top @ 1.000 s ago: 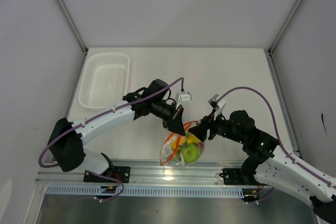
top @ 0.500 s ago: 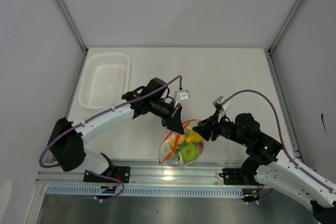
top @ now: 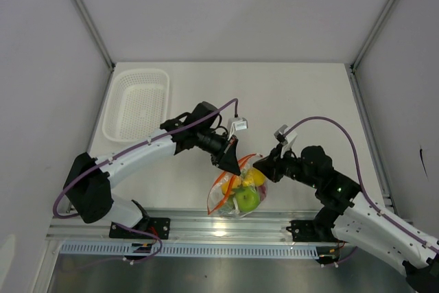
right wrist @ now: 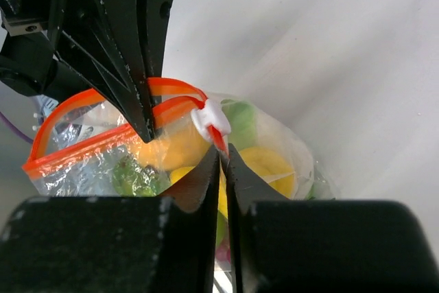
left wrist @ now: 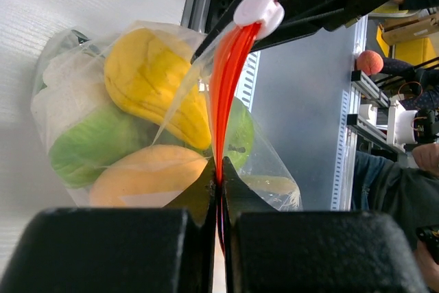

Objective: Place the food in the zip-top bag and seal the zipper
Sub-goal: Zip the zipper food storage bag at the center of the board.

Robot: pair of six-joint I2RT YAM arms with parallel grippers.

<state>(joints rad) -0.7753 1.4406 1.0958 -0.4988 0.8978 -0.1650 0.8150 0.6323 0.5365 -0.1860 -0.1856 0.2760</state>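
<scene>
The zip-top bag (top: pixel 236 193) hangs over the table's front edge, full of food: a green apple (top: pixel 248 200), a yellow fruit (left wrist: pixel 154 84) and an orange piece (left wrist: pixel 144 180). My left gripper (left wrist: pixel 219 169) is shut on the orange-red zipper (left wrist: pixel 226 80), seen from above at the bag's top left, left gripper (top: pixel 233 164). My right gripper (right wrist: pixel 223 156) is shut on the zipper's red end just below the white slider (right wrist: pixel 211 120), at the bag's top right, right gripper (top: pixel 260 169). The zipper (right wrist: pixel 89 145) gapes open left of the slider.
A white mesh basket (top: pixel 137 103) stands at the table's back left. The metal rail (top: pixel 206 228) with both arm bases runs right below the bag. Purple cables loop over both arms.
My right gripper has closed from open onto the zipper's end beside the slider, after edging left toward the bag. The left gripper has kept its grip in place.
</scene>
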